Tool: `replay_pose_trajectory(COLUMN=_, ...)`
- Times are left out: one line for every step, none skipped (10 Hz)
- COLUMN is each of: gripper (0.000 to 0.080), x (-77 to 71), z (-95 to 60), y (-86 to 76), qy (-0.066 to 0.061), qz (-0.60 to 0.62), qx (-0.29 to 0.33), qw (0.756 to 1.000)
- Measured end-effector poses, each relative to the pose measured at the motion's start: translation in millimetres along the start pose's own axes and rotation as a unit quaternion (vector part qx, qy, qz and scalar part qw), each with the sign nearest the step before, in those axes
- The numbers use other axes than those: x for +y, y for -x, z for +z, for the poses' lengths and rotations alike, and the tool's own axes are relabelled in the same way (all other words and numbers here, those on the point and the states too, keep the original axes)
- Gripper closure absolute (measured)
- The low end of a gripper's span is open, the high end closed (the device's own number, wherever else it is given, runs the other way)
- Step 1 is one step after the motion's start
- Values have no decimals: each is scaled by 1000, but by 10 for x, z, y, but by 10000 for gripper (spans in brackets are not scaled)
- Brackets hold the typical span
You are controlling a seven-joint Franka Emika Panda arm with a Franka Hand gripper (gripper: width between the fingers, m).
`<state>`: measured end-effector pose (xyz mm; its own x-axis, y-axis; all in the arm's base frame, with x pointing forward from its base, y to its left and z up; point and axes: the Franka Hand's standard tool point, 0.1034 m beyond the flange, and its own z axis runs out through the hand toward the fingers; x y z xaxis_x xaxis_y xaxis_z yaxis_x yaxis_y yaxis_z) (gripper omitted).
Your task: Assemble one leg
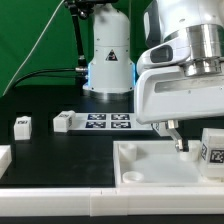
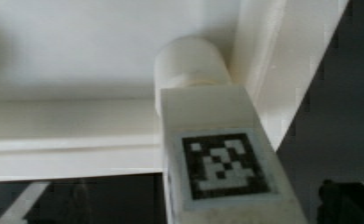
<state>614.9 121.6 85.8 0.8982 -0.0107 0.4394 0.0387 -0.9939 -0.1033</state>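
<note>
A leg (image 1: 212, 150), a chunky white block with a black-and-white tag, stands at the right end of the wide white panel (image 1: 140, 165). My gripper (image 1: 176, 138) hangs just to the exterior view's left of it, fingertips close above the panel. In the wrist view this leg (image 2: 211, 130) fills the middle with its tag facing the camera and the panel (image 2: 72, 60) behind it. The dark fingers (image 2: 339, 198) stand well apart on either side of the leg and do not touch it, so my gripper (image 2: 179, 208) is open. A second leg (image 1: 22, 124) lies far off at the exterior view's left.
The marker board (image 1: 95, 122) lies mid-table in front of the arm's base (image 1: 108, 60). Another white part (image 1: 3, 156) shows at the left edge. A green wall stands behind.
</note>
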Motion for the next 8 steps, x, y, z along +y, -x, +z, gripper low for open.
replay_pose_trajectory(gripper=151, x=10, z=-82, y=-35, qy=0, qz=3, qx=-2, qw=1000)
replay_pose_trajectory(gripper=151, x=19, z=-110, y=-57, qy=-1, qz=9, qx=-5, qw=1000)
replay_pose_trajectory(gripper=151, x=6, z=-86, y=-21, qy=-2, qz=7, qx=-22, qw=1000)
replay_pose_trajectory(gripper=151, x=7, z=-88, y=-29, qy=-2, qz=7, qx=-20, qw=1000)
replay_pose_trajectory(gripper=151, x=10, z=-83, y=-17, qy=-2, qz=8, qx=-23, qw=1000)
replay_pose_trajectory(gripper=151, x=16, z=-62, y=79, qy=-4, qz=14, qx=-85, qw=996)
replay_pose_trajectory(gripper=151, x=24, z=-89, y=64, qy=-7, qz=17, qx=-147, qw=989)
replay_pose_trajectory(gripper=151, x=48, z=-99, y=34, qy=-8, qz=18, qx=-193, qw=981)
